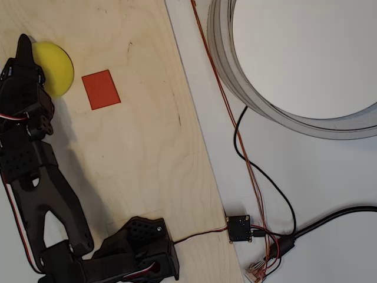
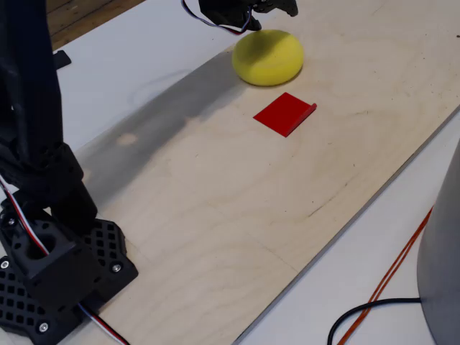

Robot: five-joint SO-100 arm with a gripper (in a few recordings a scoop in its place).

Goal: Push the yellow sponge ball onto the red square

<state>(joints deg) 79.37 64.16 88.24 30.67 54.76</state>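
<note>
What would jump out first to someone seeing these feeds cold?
The yellow sponge ball at the wooden board's top left in the overhead view, with the black gripper against its left side. Just right of it, apart, lies the red square, one edge curling up in the fixed view.

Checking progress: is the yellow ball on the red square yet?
Not yet. The yellow ball rests on bare wood beside the red square, apart from it.
</note>
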